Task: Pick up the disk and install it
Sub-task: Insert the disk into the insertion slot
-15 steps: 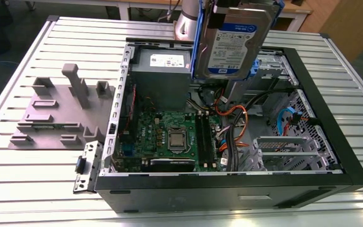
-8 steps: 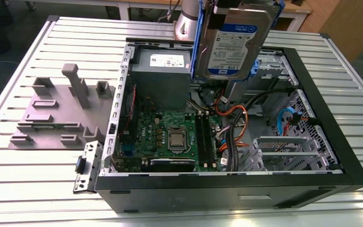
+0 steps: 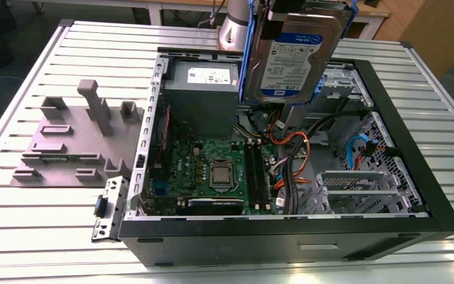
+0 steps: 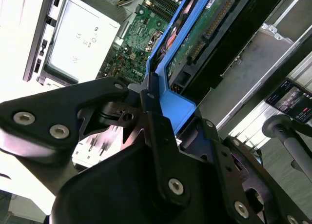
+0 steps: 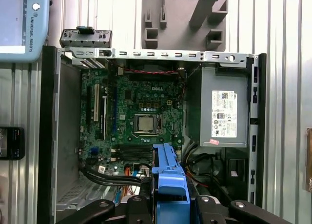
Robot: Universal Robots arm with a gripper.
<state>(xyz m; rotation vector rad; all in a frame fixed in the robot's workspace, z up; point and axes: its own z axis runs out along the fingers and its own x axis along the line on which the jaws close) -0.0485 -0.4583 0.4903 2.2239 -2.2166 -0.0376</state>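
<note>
The disk (image 3: 294, 56), silver-grey with a white-and-blue label and blue side rails, hangs upright above the back of the open computer case (image 3: 290, 228), over the gap beside the power supply. In the second wrist view my gripper (image 4: 158, 107) is shut on the disk's blue end tab (image 4: 173, 104), and the green motherboard shows below in the case. In the first wrist view the blue tab (image 5: 170, 177) sits between the black fingers (image 5: 134, 204) above the motherboard's edge.
Inside the case lie the green motherboard (image 3: 211, 171), the grey power-supply box (image 3: 203, 83), orange and blue cables (image 3: 294, 148) and a metal drive cage (image 3: 353, 189). A grey plastic fixture (image 3: 69, 142) stands on the slatted table (image 3: 38, 236) at the exterior view's left.
</note>
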